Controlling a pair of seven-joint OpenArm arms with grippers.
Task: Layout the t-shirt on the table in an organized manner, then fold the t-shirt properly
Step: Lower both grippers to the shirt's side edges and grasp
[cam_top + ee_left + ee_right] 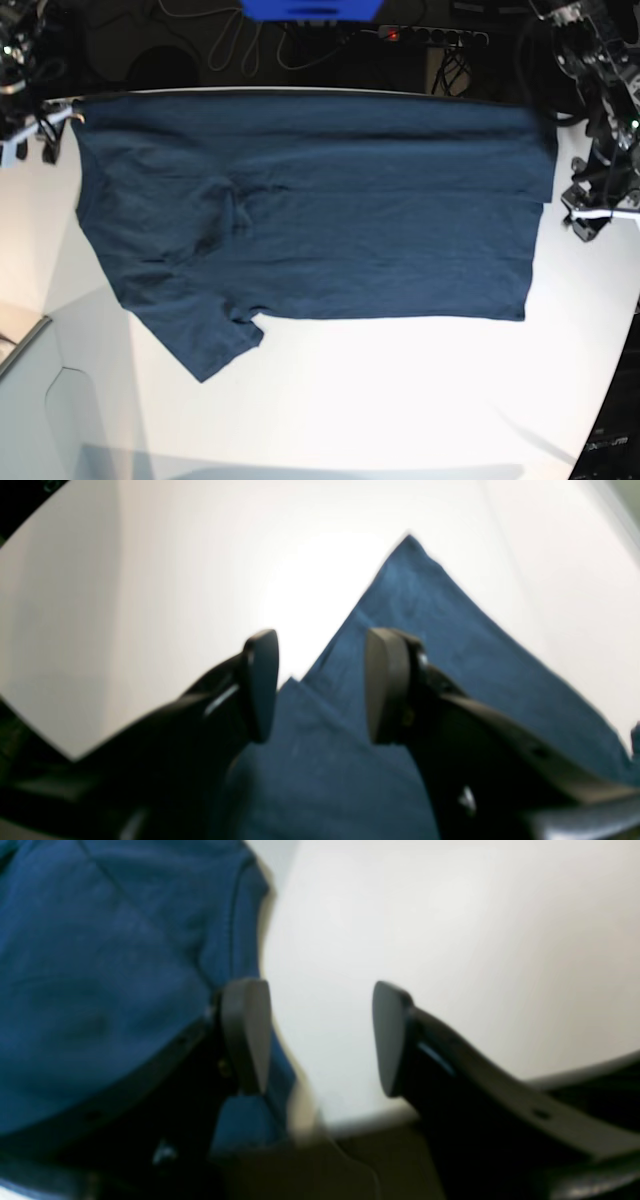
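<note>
The dark navy t-shirt [320, 210] lies spread flat across the far half of the white table [400, 400], one short sleeve [200, 340] pointing toward the near left. In the base view my right gripper [38, 135] hangs at the shirt's far-left corner and my left gripper [590, 215] just off its right edge. The left wrist view shows my left gripper [320, 685] open above a pointed corner of the shirt [450, 645], gripping nothing. My right gripper [320, 1037] is open too, over bare table [450, 940] beside the shirt's shoulder end.
The shirt's far edge runs along the table's back edge [300, 93]. Behind it are cables and a power strip [430, 35]. The table's rim [375, 1120] shows close under my right gripper. A panel seam [25, 340] sits at the near left.
</note>
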